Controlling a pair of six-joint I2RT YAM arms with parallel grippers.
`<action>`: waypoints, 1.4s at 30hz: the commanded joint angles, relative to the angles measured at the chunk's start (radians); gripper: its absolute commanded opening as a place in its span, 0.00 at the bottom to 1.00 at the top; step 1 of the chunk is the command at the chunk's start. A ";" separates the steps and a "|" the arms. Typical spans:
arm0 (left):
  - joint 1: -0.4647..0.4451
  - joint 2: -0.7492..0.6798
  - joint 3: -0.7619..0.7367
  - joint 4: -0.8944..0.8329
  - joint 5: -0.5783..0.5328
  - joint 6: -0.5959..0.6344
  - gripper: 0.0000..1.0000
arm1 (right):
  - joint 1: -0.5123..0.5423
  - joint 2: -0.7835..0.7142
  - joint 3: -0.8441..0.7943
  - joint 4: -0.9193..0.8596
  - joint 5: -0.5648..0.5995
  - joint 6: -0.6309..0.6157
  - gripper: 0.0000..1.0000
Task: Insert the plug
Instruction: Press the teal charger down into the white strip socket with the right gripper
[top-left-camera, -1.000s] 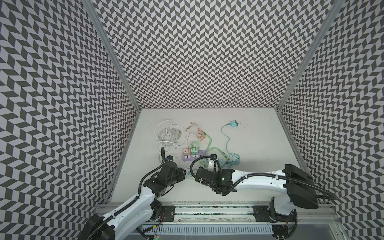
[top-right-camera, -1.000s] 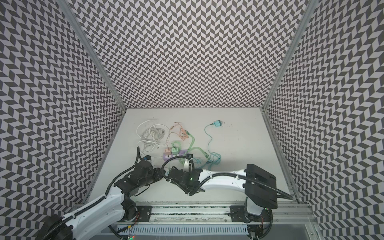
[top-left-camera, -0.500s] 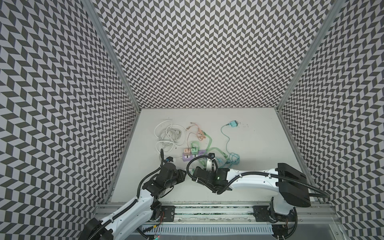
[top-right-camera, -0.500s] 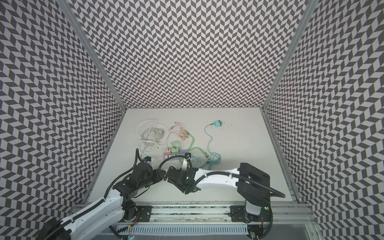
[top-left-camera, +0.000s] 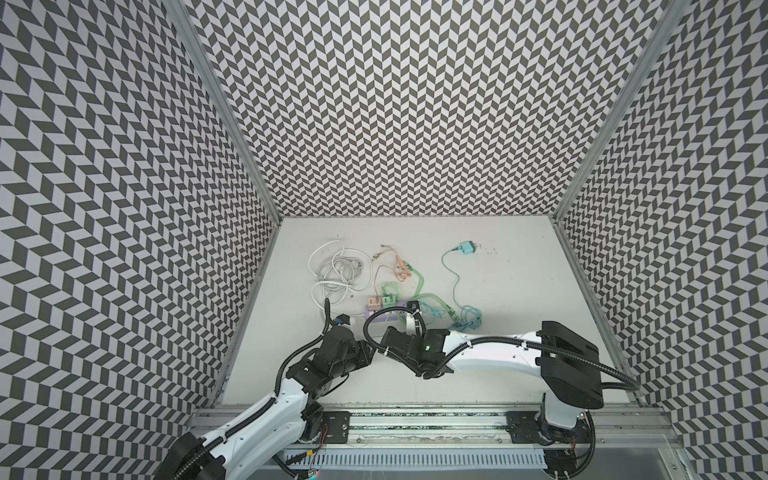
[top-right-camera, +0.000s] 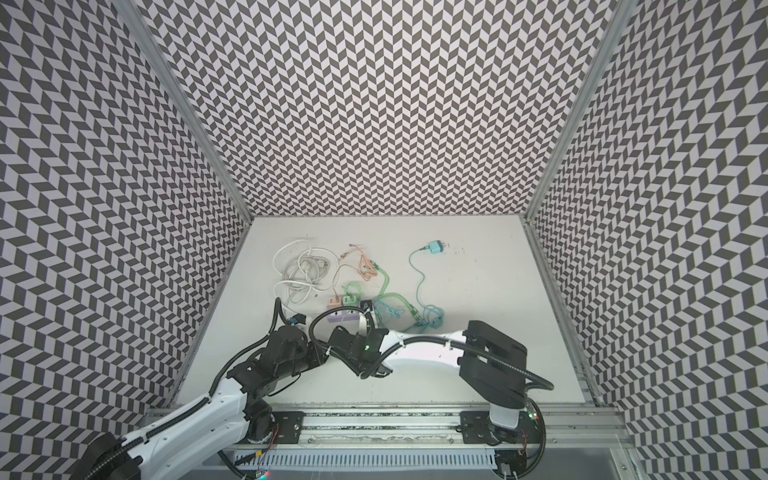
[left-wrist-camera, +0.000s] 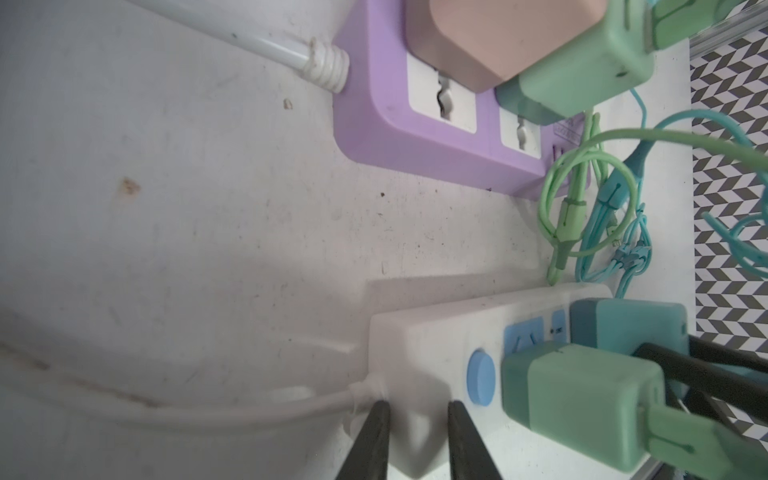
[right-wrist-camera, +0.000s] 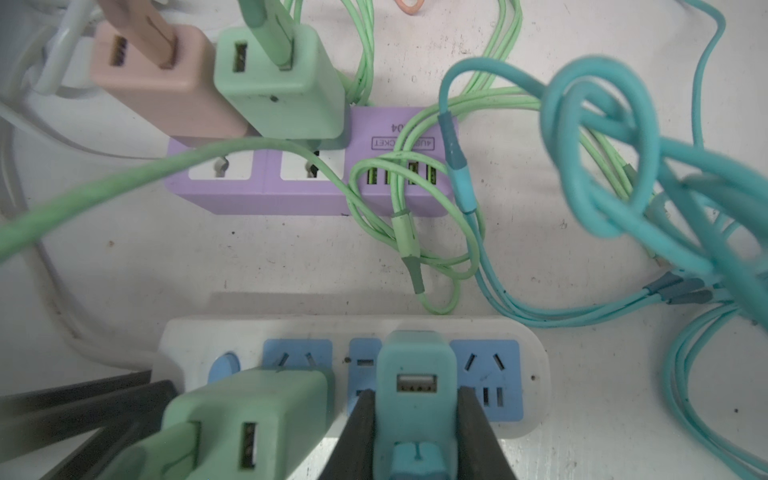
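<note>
At white strip, teal plug prongs hidden

Clutter on a pale surface boxed in by chevron walls.
A purple strip lies left of centre with a pink charger and a green charger plugged in side by side. Green cables loop over its right end. A white cord coils far left, with an orange cable just right of it. A teal adapter lies far, right of centre.
</note>
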 joint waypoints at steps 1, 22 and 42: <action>-0.017 0.009 -0.003 -0.003 0.056 0.000 0.28 | -0.019 0.061 -0.013 0.034 -0.093 -0.037 0.00; -0.019 -0.018 0.016 -0.046 0.020 -0.012 0.28 | -0.061 0.151 -0.075 0.116 -0.284 -0.206 0.00; -0.019 -0.039 0.119 -0.155 -0.035 -0.024 0.39 | -0.061 -0.005 -0.024 0.089 -0.273 -0.299 0.16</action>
